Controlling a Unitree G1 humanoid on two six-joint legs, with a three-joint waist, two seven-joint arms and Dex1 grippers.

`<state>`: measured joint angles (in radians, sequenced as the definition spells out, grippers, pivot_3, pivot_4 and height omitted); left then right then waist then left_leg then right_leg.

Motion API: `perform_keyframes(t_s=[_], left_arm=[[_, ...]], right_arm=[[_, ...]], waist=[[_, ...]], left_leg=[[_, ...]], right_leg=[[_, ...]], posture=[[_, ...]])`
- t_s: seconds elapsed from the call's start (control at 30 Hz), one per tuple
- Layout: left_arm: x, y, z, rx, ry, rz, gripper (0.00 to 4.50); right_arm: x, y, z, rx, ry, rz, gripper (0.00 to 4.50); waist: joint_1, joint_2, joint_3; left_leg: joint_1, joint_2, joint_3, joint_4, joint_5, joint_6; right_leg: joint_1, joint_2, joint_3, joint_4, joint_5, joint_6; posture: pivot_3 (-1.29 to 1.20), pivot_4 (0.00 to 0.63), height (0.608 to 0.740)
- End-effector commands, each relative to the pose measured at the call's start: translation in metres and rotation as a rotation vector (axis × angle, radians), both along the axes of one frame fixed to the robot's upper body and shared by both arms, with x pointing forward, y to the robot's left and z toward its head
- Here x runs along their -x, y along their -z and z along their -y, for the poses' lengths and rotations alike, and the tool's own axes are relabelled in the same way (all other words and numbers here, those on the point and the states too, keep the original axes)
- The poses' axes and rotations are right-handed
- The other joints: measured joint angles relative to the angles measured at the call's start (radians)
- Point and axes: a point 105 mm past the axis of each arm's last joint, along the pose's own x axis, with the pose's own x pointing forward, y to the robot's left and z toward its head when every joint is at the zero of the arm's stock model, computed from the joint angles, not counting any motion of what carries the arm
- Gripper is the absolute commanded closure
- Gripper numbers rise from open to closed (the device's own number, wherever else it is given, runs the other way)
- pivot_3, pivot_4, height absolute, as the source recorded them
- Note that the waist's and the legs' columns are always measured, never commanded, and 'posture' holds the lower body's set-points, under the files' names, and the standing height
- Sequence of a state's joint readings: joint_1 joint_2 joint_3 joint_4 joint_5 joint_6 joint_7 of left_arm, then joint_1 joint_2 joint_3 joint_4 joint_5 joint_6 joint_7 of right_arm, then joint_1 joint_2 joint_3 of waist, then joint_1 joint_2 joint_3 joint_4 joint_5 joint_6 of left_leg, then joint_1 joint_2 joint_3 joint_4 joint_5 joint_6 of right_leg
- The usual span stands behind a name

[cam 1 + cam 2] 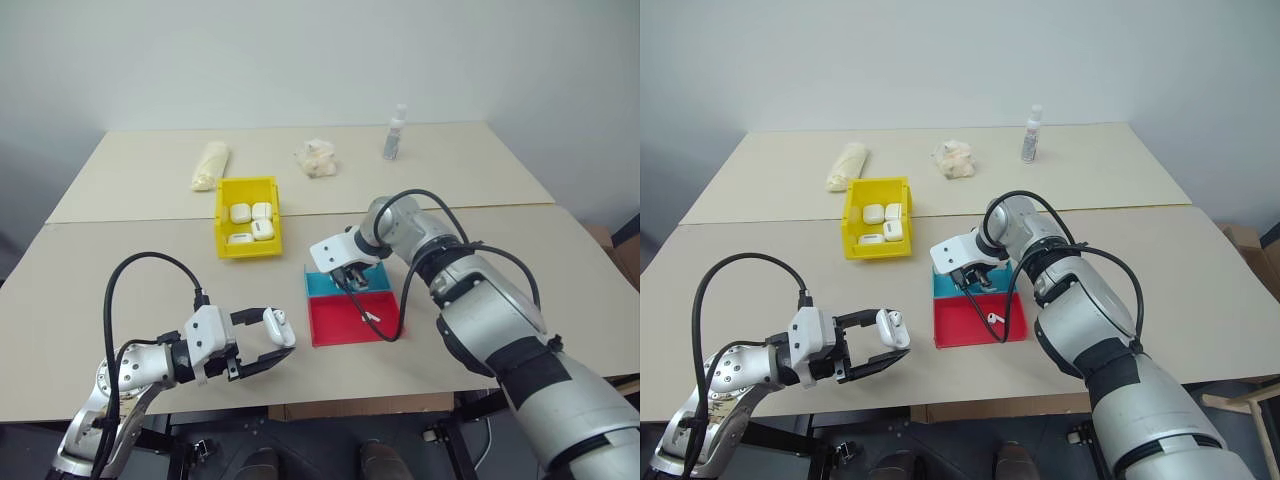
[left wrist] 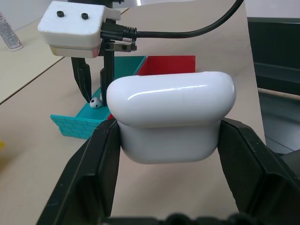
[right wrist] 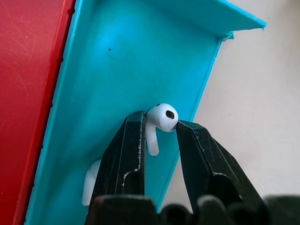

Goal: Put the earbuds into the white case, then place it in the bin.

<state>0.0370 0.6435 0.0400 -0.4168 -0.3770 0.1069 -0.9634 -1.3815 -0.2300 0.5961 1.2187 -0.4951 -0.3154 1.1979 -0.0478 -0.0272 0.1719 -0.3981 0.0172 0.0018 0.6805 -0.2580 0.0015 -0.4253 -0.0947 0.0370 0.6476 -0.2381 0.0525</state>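
My left gripper [image 1: 281, 336] is shut on the white case [image 2: 171, 117], which it holds above the table's front part, its lid down. My right gripper [image 3: 159, 125] points down into the shallow blue tray [image 1: 322, 285], and its two fingertips stand open around one of the earbuds [image 3: 162, 117]. A second white piece [image 3: 89, 186] lies half hidden behind one finger. Another earbud [image 1: 372, 317] lies in the red tray [image 1: 340, 328]. The yellow bin [image 1: 247, 248] stands behind and to the left of the trays and holds several identical white cases.
At the back of the table are a small clear bottle [image 1: 395, 133], a crumpled white wad [image 1: 316, 157] and a rolled pale cloth [image 1: 210, 165]. A seam runs across the table between the two boards. Black cables loop from both wrists.
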Motion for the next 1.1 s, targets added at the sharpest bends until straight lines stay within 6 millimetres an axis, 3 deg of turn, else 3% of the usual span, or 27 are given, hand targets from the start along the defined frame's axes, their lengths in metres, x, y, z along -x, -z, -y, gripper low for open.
perform_keyframes(t_s=[0.03, 0.27, 0.37, 0.43, 0.53, 0.6, 0.7, 0.8, 0.93, 1.1], left_arm=[[0.003, -0.011, 0.005, -0.006, 0.025, 0.056, 1.70], [0.001, -0.013, 0.006, -0.005, 0.032, 0.055, 1.70], [-0.001, -0.018, 0.009, 0.014, 0.046, 0.069, 1.70], [-0.004, -0.026, 0.012, 0.041, 0.062, 0.086, 1.70], [-0.007, -0.036, 0.018, 0.071, 0.095, 0.099, 1.70], [-0.008, -0.043, 0.021, 0.105, 0.113, 0.098, 1.70], [-0.011, -0.056, 0.029, 0.149, 0.158, 0.103, 1.70], [-0.013, -0.064, 0.036, 0.181, 0.202, 0.099, 1.70], [-0.017, -0.073, 0.049, 0.227, 0.267, 0.085, 1.70], [-0.017, -0.076, 0.065, 0.274, 0.353, 0.062, 1.70]], right_arm=[[0.000, 0.000, 0.002, 0.000, -0.007, 0.000, 3.86], [0.001, -0.003, 0.003, -0.019, -0.007, -0.006, 3.86], [-0.003, -0.018, 0.002, -0.081, 0.003, 0.035, 3.86], [-0.007, -0.045, -0.001, -0.207, 0.029, 0.070, 3.86], [-0.003, -0.102, 0.003, -0.477, 0.070, 0.124, 3.86], [0.013, -0.135, 0.013, -0.658, 0.090, 0.120, 3.86], [0.065, -0.179, 0.039, -1.014, 0.079, 0.084, 3.86], [0.118, -0.198, 0.058, -1.296, 0.005, 0.008, 3.86], [0.169, -0.184, 0.070, -1.475, -0.063, -0.126, 3.86], [0.199, -0.148, 0.060, -1.520, -0.039, -0.242, 3.86]], waist=[[0.000, 0.000, 0.000], [0.001, 0.000, 0.000], [0.001, 0.000, 0.000], [0.002, 0.000, 0.000], [0.005, 0.000, 0.000], [0.010, 0.000, 0.000], [0.031, 0.000, 0.000], [0.036, 0.000, 0.000], [0.036, -0.001, 0.000], [0.026, -0.001, -0.001]], left_leg=[[0.000, 0.000, 0.000, 0.000, 0.000, 0.000], [0.000, 0.000, 0.000, 0.000, 0.000, 0.000], [0.000, 0.000, 0.000, 0.000, 0.000, 0.000], [0.000, 0.000, 0.000, 0.000, 0.000, 0.000], [-0.002, 0.000, -0.002, 0.000, 0.000, 0.000], [-0.003, 0.000, -0.003, 0.000, 0.000, 0.000], [-0.006, 0.000, -0.005, 0.001, 0.000, 0.000], [-0.007, 0.000, -0.006, 0.002, 0.000, 0.000], [-0.003, -0.001, -0.005, 0.002, 0.000, 0.000], [0.000, -0.001, -0.002, 0.002, 0.000, 0.001]], right_leg=[[0.000, 0.000, 0.000, 0.000, 0.000, 0.000], [0.000, 0.000, 0.000, 0.000, 0.000, 0.000], [0.000, 0.000, 0.000, 0.000, 0.000, 0.000], [0.000, 0.000, 0.000, 0.000, 0.000, 0.000], [-0.001, -0.001, -0.001, 0.000, 0.000, 0.000], [-0.001, -0.001, -0.001, 0.001, 0.000, 0.000], [-0.001, -0.001, -0.003, 0.000, 0.000, 0.000], [-0.001, -0.001, -0.004, 0.000, 0.000, 0.001], [0.004, -0.001, -0.005, -0.001, 0.001, 0.001], [0.005, 0.000, -0.001, -0.003, 0.000, 0.001]], posture=[[0.00, 0.150, 0.740], [0.00, 0.150, 0.740], [0.00, 0.150, 0.740], [0.00, 0.150, 0.740], [0.00, 0.150, 0.740], [0.00, 0.150, 0.740], [0.00, 0.150, 0.740], [0.00, 0.150, 0.740], [0.00, 0.150, 0.740], [0.00, 0.150, 0.740]])
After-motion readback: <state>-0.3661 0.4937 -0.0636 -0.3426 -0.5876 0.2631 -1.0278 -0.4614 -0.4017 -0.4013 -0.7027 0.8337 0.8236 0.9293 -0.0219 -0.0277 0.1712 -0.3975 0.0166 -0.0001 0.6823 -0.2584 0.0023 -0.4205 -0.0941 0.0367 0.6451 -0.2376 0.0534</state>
